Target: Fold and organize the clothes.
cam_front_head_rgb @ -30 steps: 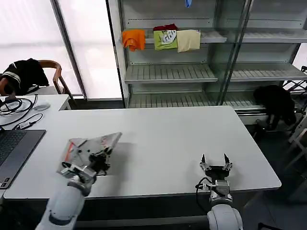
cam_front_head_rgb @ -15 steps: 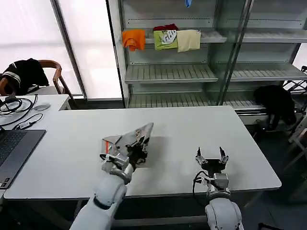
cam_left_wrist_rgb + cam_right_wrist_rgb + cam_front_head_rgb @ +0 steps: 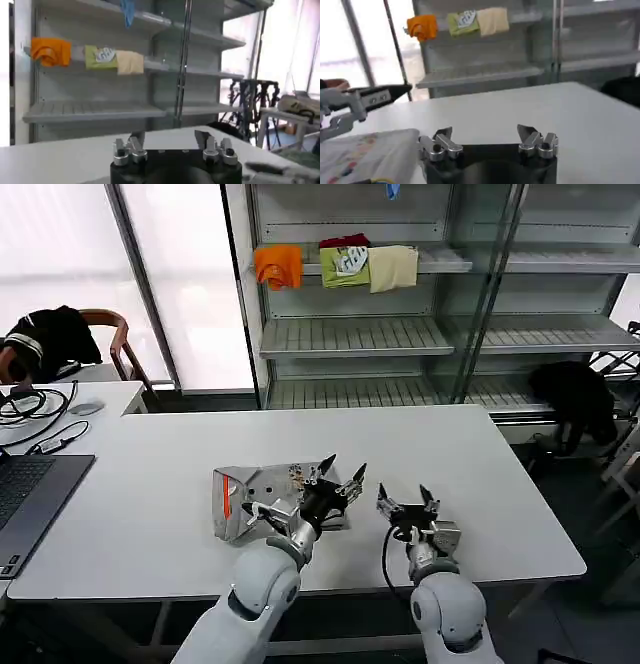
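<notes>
Bare desk lies ahead of both jaws; the folded shirt sits just left of the left gripper.

At lower centre, the folded shirt is grey cloth in shiny, clear plastic wrapping on the smooth, matt white table. Both grippers, left gripper and right gripper, look like black plastic with silvery metal fittings.

The folded grey shirt now lies flat at lower centre, having travelled right from lower left. The left gripper has let go, fingers spread. The right gripper has shifted left toward it.
</notes>
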Action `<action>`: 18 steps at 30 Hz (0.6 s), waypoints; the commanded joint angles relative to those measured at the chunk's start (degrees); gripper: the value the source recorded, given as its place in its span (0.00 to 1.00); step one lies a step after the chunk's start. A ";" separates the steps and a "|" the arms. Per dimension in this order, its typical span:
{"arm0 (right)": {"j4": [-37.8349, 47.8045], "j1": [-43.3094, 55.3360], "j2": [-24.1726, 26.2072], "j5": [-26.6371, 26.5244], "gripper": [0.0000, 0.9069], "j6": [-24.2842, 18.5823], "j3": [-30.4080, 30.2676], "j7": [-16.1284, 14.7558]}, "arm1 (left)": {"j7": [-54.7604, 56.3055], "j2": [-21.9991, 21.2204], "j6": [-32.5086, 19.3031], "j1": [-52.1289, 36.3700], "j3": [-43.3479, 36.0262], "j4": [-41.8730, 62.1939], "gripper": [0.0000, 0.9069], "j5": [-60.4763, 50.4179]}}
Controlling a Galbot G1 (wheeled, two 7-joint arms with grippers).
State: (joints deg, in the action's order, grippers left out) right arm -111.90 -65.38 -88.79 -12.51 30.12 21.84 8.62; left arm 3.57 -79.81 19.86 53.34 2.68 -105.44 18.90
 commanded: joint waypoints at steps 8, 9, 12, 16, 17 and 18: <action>13.31 7.56 -5.18 -22.80 0.69 3.37 -8.94 4.22 | 1.92 6.89 -0.71 8.16 13.91 -11.20 1.00 9.19; 13.30 7.41 -5.13 -22.81 0.58 3.38 -9.21 4.32 | 1.93 6.81 -0.62 8.35 13.96 -11.34 1.00 9.12; 13.12 6.94 -4.95 -22.76 0.17 3.42 -9.47 5.15 | 2.27 6.18 -0.36 8.63 13.75 -11.21 1.00 8.89; 13.04 5.98 -4.13 -22.74 0.00 3.39 -9.00 5.93 | 2.79 5.46 0.14 8.67 13.26 -10.99 1.00 8.30; 12.90 5.67 -4.00 -22.75 0.00 3.36 -8.88 5.94 | 2.80 5.33 0.23 8.70 13.12 -10.98 1.00 7.90; 12.67 5.39 -3.88 -22.78 0.00 3.34 -8.72 5.87 | 2.81 5.28 0.34 8.71 12.97 -10.98 1.00 7.49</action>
State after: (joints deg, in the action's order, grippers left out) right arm -102.05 -60.25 -92.17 -30.40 32.83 14.54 13.15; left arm 5.95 -75.05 19.85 60.03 12.74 -114.07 25.49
